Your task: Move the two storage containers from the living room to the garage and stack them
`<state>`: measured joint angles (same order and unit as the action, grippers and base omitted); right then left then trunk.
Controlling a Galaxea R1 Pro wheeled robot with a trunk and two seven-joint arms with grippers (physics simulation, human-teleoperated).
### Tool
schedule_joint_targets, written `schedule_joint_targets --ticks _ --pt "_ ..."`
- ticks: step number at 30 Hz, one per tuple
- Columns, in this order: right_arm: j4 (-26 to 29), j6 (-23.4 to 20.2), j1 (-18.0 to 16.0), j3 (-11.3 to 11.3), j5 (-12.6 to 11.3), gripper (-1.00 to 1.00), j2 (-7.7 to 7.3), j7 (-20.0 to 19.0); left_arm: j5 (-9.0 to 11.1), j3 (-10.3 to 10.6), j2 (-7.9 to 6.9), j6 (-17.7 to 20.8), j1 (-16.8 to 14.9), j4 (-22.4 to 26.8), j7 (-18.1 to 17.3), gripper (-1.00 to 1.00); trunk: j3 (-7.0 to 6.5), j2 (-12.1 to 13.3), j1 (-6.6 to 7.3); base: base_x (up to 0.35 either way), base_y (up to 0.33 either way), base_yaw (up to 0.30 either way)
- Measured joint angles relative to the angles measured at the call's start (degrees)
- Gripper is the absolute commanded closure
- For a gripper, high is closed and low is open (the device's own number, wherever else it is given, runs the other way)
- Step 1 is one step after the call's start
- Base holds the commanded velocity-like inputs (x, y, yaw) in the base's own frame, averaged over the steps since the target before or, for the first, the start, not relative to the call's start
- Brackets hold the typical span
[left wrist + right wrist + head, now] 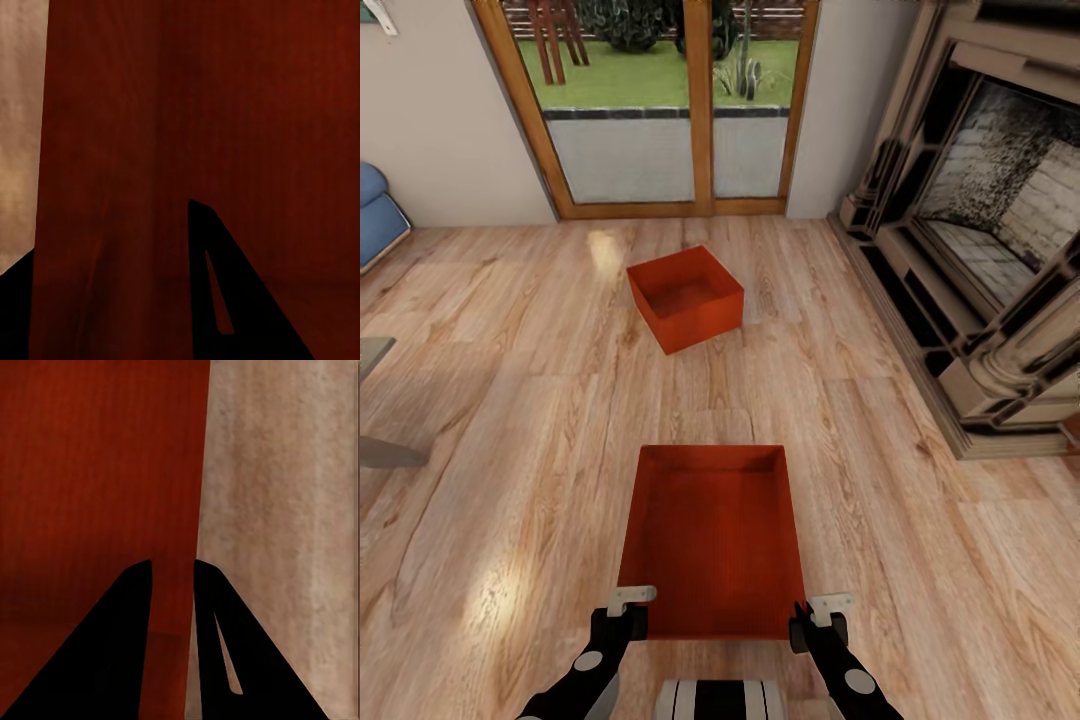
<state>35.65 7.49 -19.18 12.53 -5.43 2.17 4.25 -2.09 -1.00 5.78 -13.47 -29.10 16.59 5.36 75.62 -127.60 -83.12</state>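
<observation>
Two orange-red open-topped storage containers stand on the living room's light wood plank floor. The near storage container (pixel 712 540) is right in front of me; the far one (pixel 686 298) sits near the glass doors. My left gripper (pixel 628 612) is at the near container's left wall. In the left wrist view my left gripper (pixel 112 225) is shut on that red wall (pixel 105 150), its outer finger mostly hidden behind it. My right gripper (pixel 822 618) is at the right wall. In the right wrist view my right gripper (pixel 172 564) is shut on the thin wall (pixel 174 510).
A brick fireplace (pixel 980 250) with a stepped surround juts out on the right. Wood-framed glass doors (pixel 660 110) stand at the back, and a blue sofa (pixel 378 215) is at the left edge. A grey furniture corner (pixel 375 400) pokes in at the left.
</observation>
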Motion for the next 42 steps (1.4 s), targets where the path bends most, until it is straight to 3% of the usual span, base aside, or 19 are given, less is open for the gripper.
schedule_joint_targets --ticks 18,25,29,42 --pt "0.00 -0.04 0.00 0.04 -0.09 1.00 0.00 0.02 -0.02 -0.01 0.00 0.01 -0.01 -0.03 0.00 1.00 -3.29 7.22 3.95 0.000 0.000 0.000" --pt "-0.43 -0.04 -0.01 -0.16 -0.10 1.00 0.01 -0.22 -0.08 0.15 0.03 0.56 0.01 0.03 0.15 1.00 -5.11 10.03 5.49 0.000 0.000 0.000" --pt "0.10 -2.87 -0.01 -0.39 0.04 1.00 0.01 -0.52 0.06 -0.01 0.03 2.87 0.01 0.10 0.14 1.00 -6.17 11.63 6.37 0.000 0.000 0.000" --pt "0.11 -2.72 -0.02 -0.40 0.10 1.00 0.02 -0.51 0.08 0.04 0.02 2.81 0.02 0.20 0.13 1.00 -9.63 16.85 9.23 0.000 0.000 0.000"
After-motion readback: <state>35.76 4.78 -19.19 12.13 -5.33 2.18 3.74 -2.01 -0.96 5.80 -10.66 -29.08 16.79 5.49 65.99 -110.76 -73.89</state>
